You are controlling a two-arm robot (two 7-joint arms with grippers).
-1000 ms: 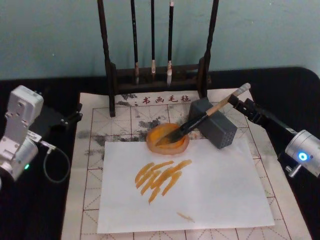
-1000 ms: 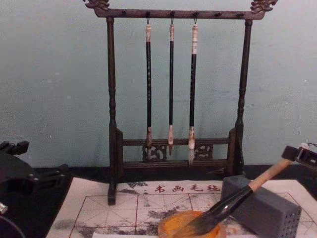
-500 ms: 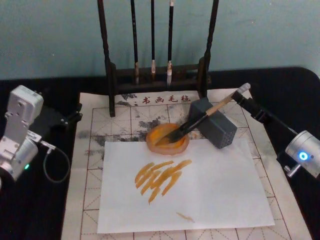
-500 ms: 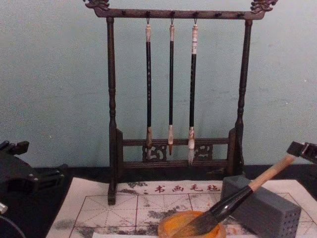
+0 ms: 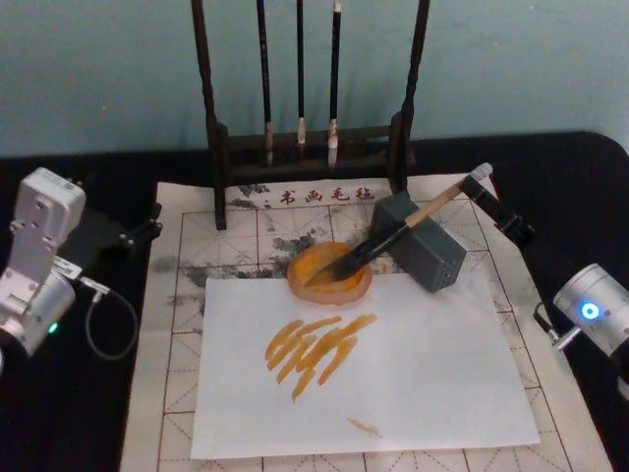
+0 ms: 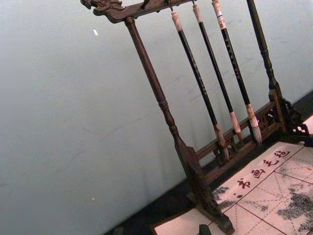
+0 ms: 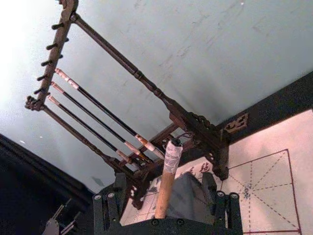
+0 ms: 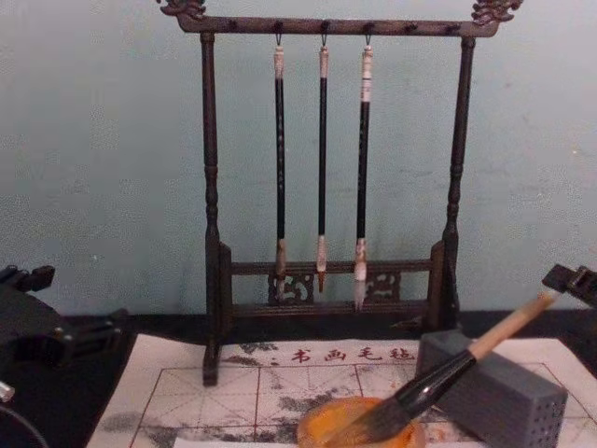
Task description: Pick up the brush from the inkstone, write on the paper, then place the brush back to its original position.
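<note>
At the top end of the brush (image 5: 393, 234), the wide-open right hand (image 7: 167, 197) could knock it off the inkstone (image 5: 300, 277) by moving sideways; the left hand (image 5: 138, 234) rests parked at the left.

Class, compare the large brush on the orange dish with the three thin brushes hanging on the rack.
The large brush has a thick light-wood handle; the hanging brushes have thin black ones. Its bristles are dark and bushy; theirs pale and slim. It leans tilted on the inkstone; they hang upright from the rack. All point bristles down.
</note>
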